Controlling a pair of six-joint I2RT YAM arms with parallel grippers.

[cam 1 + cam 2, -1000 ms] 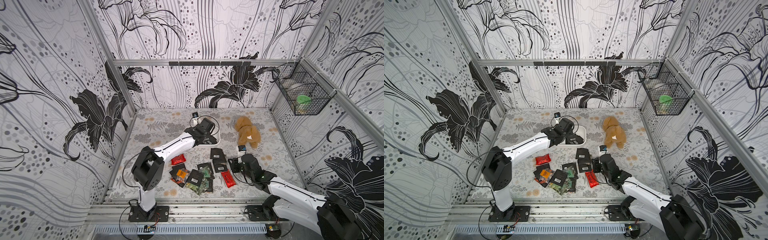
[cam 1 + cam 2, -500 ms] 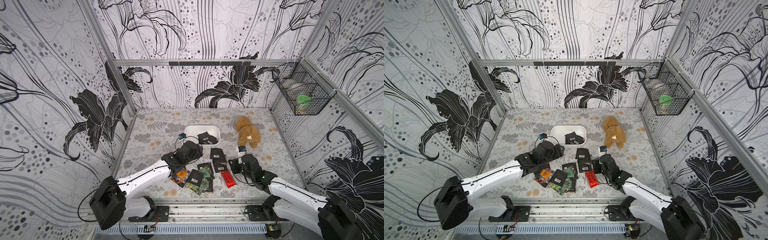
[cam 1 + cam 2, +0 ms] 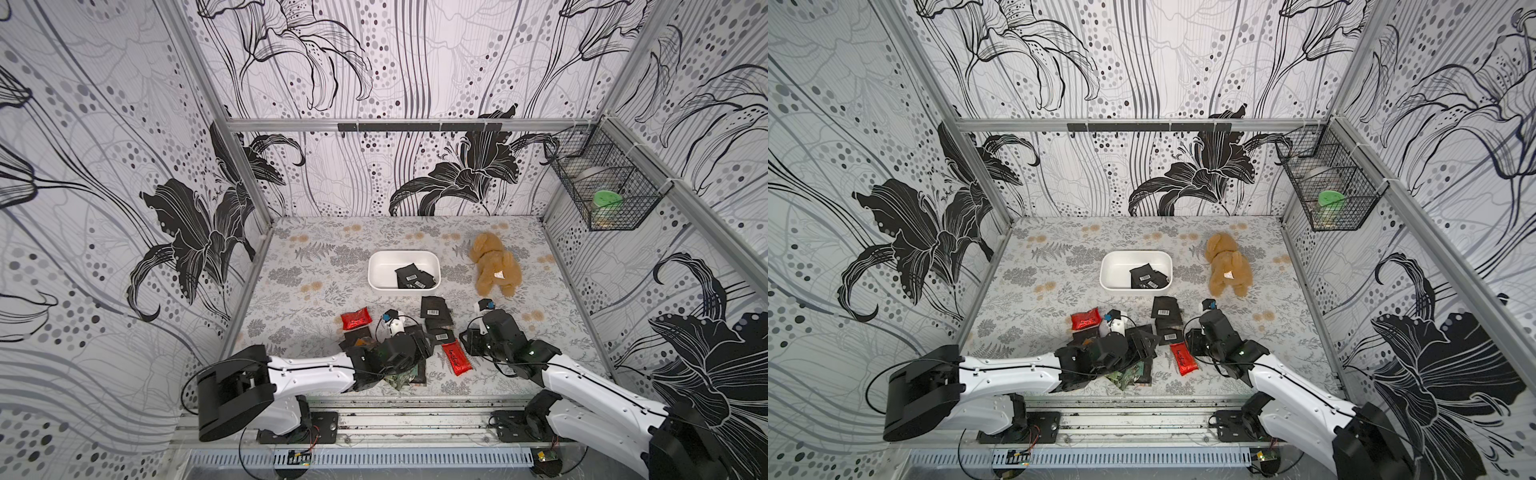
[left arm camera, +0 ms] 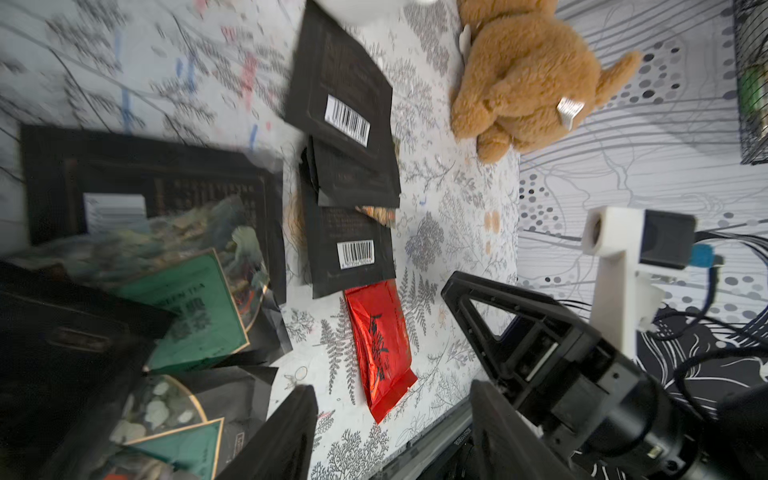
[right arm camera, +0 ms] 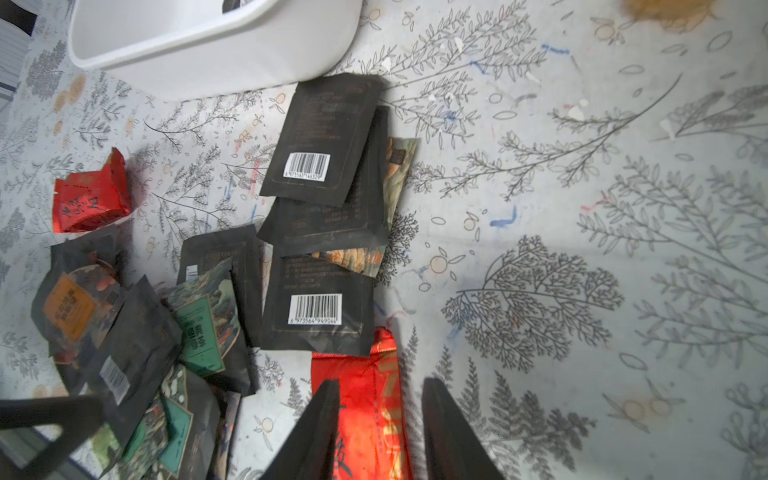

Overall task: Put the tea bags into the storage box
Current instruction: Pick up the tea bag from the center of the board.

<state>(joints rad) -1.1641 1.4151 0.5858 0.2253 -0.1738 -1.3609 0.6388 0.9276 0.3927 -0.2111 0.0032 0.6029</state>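
You have both arms down among the loose tea bags (image 3: pixel 435 309), which lie on the desk (image 3: pixel 316 291) between its near edge and the white box (image 3: pixel 379 272). Two black bags (image 3: pixel 415 277) are already inside the box, at its right end. Your left fingers (image 3: pixel 1144 341) are released over the green-labelled heap (image 4: pixel 195 307), gripping nothing. Your right fingers (image 3: pixel 468 341) are parted and empty too, hanging above the far end of the long red bag (image 5: pixel 365 399). That bag lies flat between the two arms, its long axis running from the near edge toward the box. The right arm looks better placed: one finger is over the bag, the other just off its edge, so I'd centre across the narrow width before closing
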